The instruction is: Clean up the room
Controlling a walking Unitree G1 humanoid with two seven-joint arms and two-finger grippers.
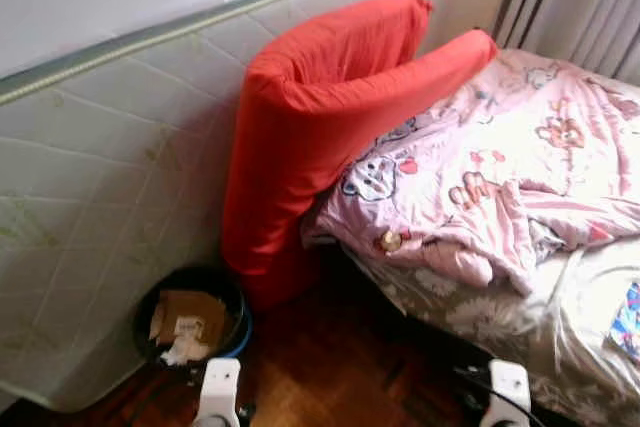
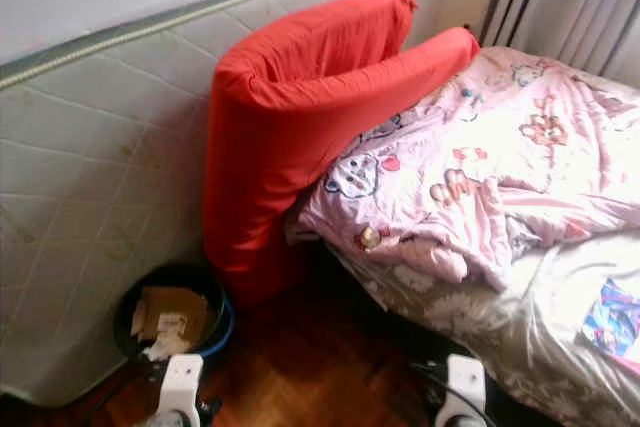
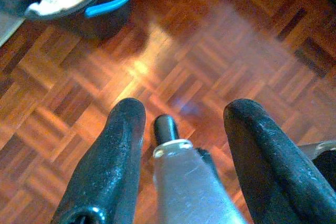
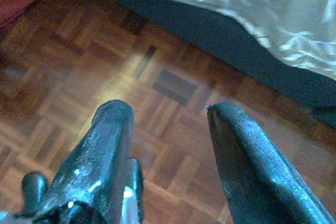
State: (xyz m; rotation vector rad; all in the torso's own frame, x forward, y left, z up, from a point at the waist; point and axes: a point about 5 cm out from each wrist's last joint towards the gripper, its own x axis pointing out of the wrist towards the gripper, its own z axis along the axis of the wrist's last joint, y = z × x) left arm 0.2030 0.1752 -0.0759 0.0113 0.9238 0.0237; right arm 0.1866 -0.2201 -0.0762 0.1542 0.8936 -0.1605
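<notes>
Bucket (image 1: 192, 319) is sitting on the parquet floor (image 3: 210, 66) ahead and to the robot's left, stuffed with cardboard and paper, wedged between the leaning mattress (image 1: 100, 197) and red cushion (image 1: 320, 117). Left gripper (image 3: 181, 124) is hanging nearer it, jaws gaping wide and empty; right gripper (image 4: 168, 129) is likewise spread, dangling by the bed (image 1: 560, 307).

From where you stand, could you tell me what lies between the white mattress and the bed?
In the left eye view, the red cushion stands between the mattress and the bed, with the bin at its foot.
</notes>
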